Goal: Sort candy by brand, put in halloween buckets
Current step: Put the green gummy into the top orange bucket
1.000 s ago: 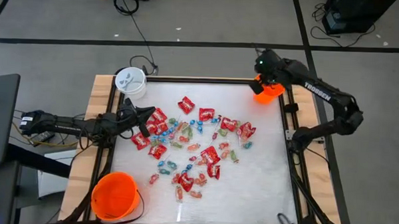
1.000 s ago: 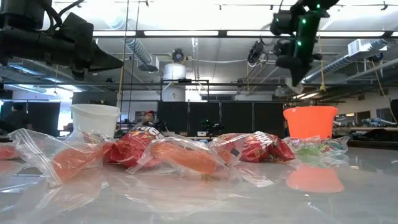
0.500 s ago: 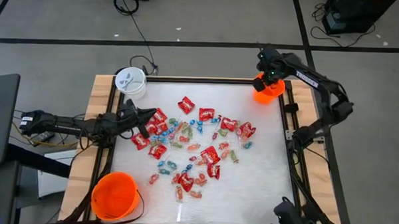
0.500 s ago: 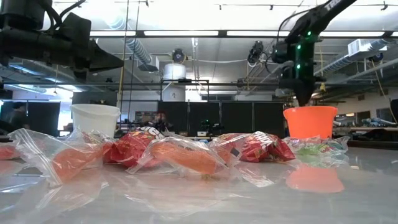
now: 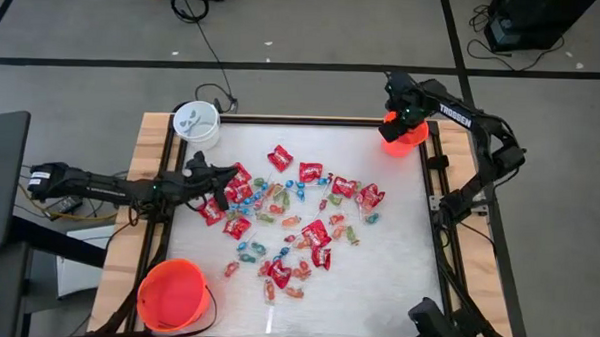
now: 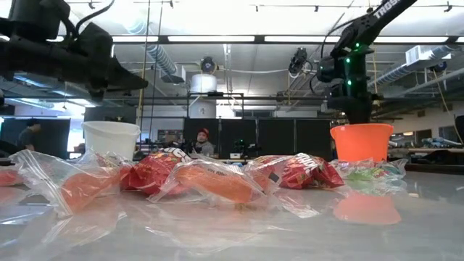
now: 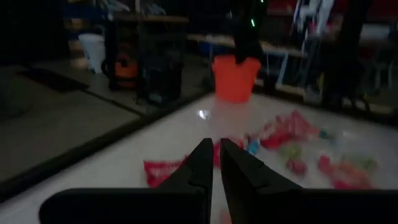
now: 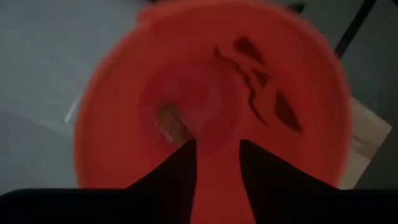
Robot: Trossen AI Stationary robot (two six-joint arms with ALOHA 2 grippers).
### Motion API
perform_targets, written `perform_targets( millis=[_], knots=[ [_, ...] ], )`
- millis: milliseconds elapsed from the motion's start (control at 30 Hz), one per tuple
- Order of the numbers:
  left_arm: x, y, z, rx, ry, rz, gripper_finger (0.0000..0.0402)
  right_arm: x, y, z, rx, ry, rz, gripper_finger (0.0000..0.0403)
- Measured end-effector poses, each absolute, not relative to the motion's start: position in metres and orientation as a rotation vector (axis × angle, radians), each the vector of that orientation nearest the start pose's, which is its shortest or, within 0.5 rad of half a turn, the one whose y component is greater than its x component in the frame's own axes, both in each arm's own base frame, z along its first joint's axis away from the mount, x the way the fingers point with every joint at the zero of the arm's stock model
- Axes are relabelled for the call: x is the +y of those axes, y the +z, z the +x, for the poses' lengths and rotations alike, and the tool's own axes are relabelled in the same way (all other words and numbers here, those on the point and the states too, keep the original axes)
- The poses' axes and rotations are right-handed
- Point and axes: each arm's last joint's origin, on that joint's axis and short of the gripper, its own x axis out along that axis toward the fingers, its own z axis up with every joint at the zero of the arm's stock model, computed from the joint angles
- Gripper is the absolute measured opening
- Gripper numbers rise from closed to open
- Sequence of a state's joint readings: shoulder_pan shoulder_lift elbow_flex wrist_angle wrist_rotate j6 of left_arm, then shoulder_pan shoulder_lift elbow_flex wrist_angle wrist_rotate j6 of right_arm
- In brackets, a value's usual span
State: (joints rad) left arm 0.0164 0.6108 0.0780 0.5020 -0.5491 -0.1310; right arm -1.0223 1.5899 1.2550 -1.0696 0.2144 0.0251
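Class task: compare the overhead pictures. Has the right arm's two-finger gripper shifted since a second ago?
Yes. The right gripper moved lower, ending directly above the small orange jack-o'-lantern bucket, jaws parted.

The pale, glossy worktop (image 5: 397, 262) is lying bare along its right side and near edge, leaving open passage there. A loose scatter of small wrapped candy (image 5: 288, 223), red packets among blue and clear-wrapped pieces, is crowding the middle. Three round plastic pails are blocking corners: a white one (image 5: 195, 124) at the far left, a large orange one (image 5: 172, 295) at the near left, and a small orange one (image 5: 403, 134) at the far right, with the right gripper (image 5: 402, 114) hanging directly over its mouth. The left gripper (image 5: 223, 178) is reaching high over the scatter's left edge.
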Motion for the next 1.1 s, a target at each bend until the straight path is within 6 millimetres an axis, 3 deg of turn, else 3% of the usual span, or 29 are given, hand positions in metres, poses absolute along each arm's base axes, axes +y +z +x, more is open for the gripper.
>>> perform_targets(
  millis=[167, 400, 600, 800, 1100],
  knots=[
    [0.025, 0.185, 0.139, -0.063, 0.549, -0.136, 0.0037, -0.245, 0.275, 0.154, 1.195, -1.035, 0.530, 0.0161],
    [0.034, 0.179, 0.143, 0.001, 0.567, -0.130, 0.0037, -0.204, 0.288, 0.193, 1.091, -0.652, 0.480, 0.0163],
    [0.041, 0.179, 0.145, -0.030, 0.665, -0.157, 0.0037, -0.148, 0.270, 0.234, 1.156, -0.415, 0.381, 0.0162],
    [0.041, 0.178, 0.148, -0.032, 0.668, -0.156, 0.0037, -0.100, 0.243, 0.265, 1.102, -0.299, 0.303, 0.0162],
    [0.042, 0.174, 0.150, 0.002, 0.666, -0.147, 0.0037, -0.071, 0.201, 0.284, 1.107, -0.241, 0.296, 0.0162]
  ],
)
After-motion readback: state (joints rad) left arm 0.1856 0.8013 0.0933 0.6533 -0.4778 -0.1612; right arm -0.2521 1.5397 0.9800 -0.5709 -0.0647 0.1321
